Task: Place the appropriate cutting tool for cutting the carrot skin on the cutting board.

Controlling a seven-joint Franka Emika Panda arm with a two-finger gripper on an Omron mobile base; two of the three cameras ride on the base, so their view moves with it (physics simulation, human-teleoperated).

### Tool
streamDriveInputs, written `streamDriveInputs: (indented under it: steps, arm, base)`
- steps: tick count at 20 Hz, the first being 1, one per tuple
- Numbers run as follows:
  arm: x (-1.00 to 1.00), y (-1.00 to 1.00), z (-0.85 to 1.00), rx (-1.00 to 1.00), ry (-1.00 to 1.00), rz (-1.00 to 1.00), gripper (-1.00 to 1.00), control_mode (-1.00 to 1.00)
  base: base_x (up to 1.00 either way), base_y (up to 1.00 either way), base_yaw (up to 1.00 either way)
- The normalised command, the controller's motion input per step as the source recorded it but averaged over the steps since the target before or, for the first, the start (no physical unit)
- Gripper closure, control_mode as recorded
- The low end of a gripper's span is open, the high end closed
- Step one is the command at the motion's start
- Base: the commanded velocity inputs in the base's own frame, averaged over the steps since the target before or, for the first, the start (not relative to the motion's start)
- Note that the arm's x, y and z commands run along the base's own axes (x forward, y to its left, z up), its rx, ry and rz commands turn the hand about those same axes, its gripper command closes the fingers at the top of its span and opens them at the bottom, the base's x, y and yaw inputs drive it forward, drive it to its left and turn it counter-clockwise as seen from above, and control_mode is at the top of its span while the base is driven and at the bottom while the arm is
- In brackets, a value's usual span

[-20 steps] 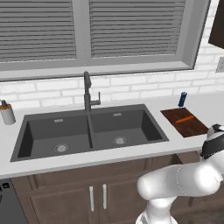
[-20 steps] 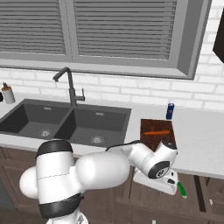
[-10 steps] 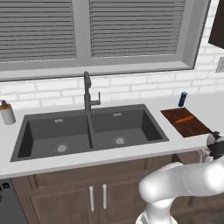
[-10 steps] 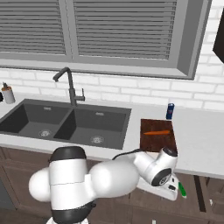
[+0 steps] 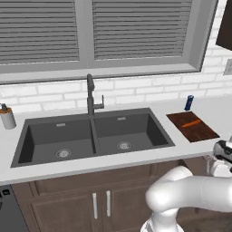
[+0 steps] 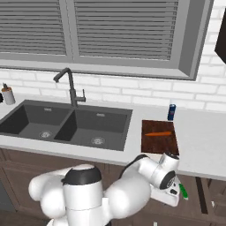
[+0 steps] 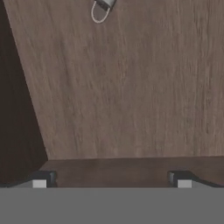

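The dark reddish-brown cutting board (image 5: 192,127) (image 6: 160,137) lies on the counter right of the sink, with the thin orange carrot (image 5: 191,123) (image 6: 158,133) on it. My gripper (image 7: 111,180) is open, its two fingertips (image 7: 39,179) wide apart over a brown wooden surface with nothing between them. At the top edge of the hand view lies a small grey metal tool end (image 7: 101,8) with a loop. My wrist (image 6: 164,174) hangs below the counter's front edge, under the board. A small green-handled thing (image 6: 182,190) shows just right of it.
A blue can (image 5: 189,103) (image 6: 171,112) stands behind the board by the brick wall. The double sink (image 5: 93,136) with its dark faucet (image 5: 90,95) takes the middle of the counter. A soap dispenser (image 5: 7,117) stands at the far left. Cabinet doors (image 5: 99,204) run below.
The arm has swung lower and a little further right, taking the hand down below the counter's front edge. The board, carrot and can have not moved.
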Motion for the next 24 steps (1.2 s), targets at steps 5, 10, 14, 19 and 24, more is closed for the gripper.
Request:
streamDriveInputs:
  steps: [5, 10, 14, 19, 24]
  arm:
    - [-0.18, 0.0, -0.25, 0.01, 0.16, 0.0, -1.0, -1.0]
    - [-0.64, 0.0, -0.12, 0.04, 0.05, 0.0, -1.0, -1.0]
    - [-0.96, 0.0, 0.0, 0.05, 0.0, 0.0, -1.0, -1.0]
    - [-1.0, 0.0, 0.16, 0.03, 0.01, 0.0, -1.0, -1.0]
    - [-0.9, 0.0, 0.27, 0.0, 0.04, 0.0, -1.0, -1.0]
  base:
    - [0.0, 0.0, 0.0]
    - [0.0, 0.0, 0.0]
    - [0.0, 0.0, 0.0]
    - [0.0, 0.0, 0.0]
    - [0.0, 0.0, 0.0]
